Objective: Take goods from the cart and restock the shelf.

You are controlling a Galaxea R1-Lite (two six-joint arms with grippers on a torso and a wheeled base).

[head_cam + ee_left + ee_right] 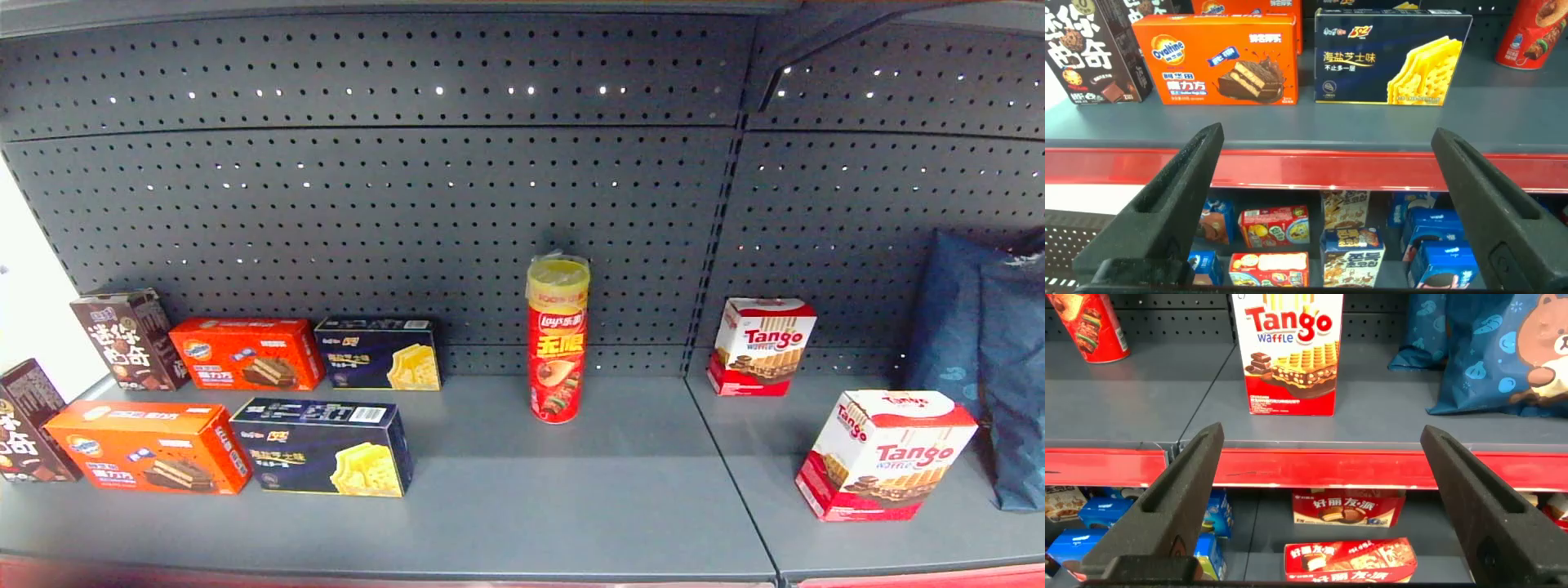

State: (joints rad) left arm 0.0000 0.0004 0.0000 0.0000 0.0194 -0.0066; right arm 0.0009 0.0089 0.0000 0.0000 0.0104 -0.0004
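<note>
Both claws, the left gripper [1327, 133] and the right gripper [1323, 431], are held wide open and empty at the shelf [522, 490] edge. The chip can [558, 339] is stood mid-shelf, with a waffle box [886, 453] at its four o'clock. Such cardboard goods are probably light and crushable, and are best gripped across flat sides.

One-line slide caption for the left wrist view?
Open left claw before the shelf, facing an orange box and a dark blue box.

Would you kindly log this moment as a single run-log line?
left gripper: open, empty | right gripper: open, empty | both facing shelf front edge | chips can: upright mid-shelf
</note>
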